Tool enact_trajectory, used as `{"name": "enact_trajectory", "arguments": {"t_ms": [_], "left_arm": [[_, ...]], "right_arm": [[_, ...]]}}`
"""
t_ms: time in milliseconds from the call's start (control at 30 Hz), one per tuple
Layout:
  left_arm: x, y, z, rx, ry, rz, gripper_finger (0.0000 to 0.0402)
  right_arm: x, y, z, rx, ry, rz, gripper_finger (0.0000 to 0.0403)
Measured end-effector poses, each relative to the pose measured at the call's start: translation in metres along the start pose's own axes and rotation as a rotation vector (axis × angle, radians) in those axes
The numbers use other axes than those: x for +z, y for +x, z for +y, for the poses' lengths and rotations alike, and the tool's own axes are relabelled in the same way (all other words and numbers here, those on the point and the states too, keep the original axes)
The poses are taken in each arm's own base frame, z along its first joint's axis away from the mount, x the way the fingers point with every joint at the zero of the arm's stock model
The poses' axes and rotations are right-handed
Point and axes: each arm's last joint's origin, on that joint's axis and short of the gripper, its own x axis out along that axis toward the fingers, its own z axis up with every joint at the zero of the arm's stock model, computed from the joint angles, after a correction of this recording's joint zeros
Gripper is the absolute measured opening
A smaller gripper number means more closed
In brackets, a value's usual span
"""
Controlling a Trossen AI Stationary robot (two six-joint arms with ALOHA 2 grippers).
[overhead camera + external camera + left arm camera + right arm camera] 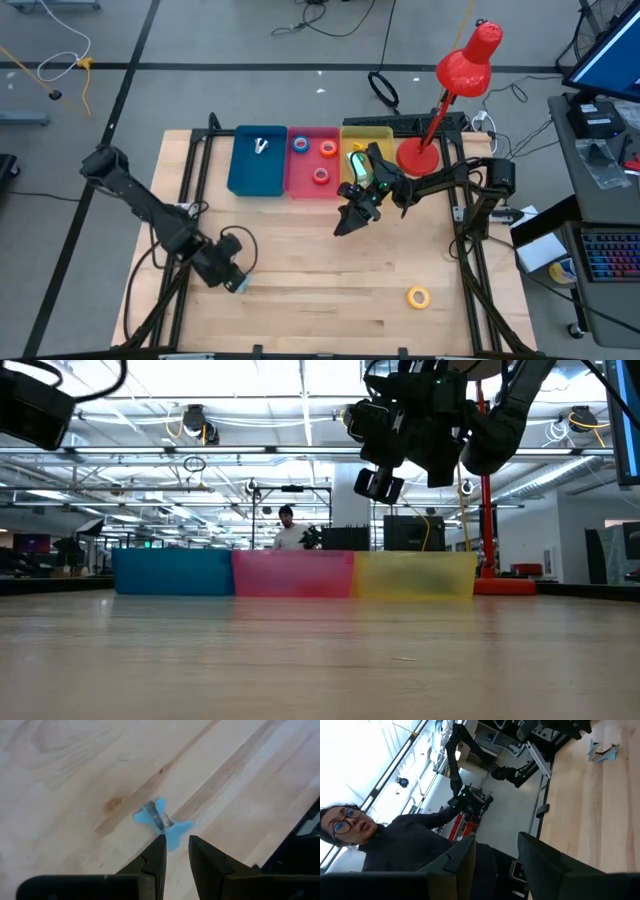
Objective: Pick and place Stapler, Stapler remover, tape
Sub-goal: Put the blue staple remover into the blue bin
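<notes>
A light blue stapler remover lies flat on the wood near the table's left front. My left gripper is open just above it, with its fingertips on either side of the remover's near wing. My right gripper is open and empty, raised in front of the yellow bin. The blue tape, orange tape and red tape lie in the pink bin. The yellow tape lies flat on the table at the right front. A green thing in the yellow bin is partly hidden by the right arm.
A blue bin holds a small pale metal item. The three bins stand side by side along the far edge. A red desk lamp stands at the far right corner. A person shows beyond the table in the right wrist view. Bare wood lies between the grippers.
</notes>
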Motion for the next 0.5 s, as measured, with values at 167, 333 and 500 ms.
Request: {"name": "enact_trajectory", "arguments": {"t_ms": [167, 333, 500], "left_arm": [[-0.016, -0.001, -0.002, -0.032, 0.013, -0.082, 0.0085], [-0.028, -0.003, 0.003, -0.006, -0.008, -0.085, 0.0085], [-0.03, -0.004, 0.004, -0.018, -0.016, -0.156, 0.0085]], "right_arm": [[0.0, 0.0, 0.0, 0.001, 0.001, 0.004, 0.0141], [0.0, 0.0, 0.0, 0.001, -0.009, 0.004, 0.0141], [0.0, 0.0, 0.0, 0.001, -0.017, 0.004, 0.0141]]}}
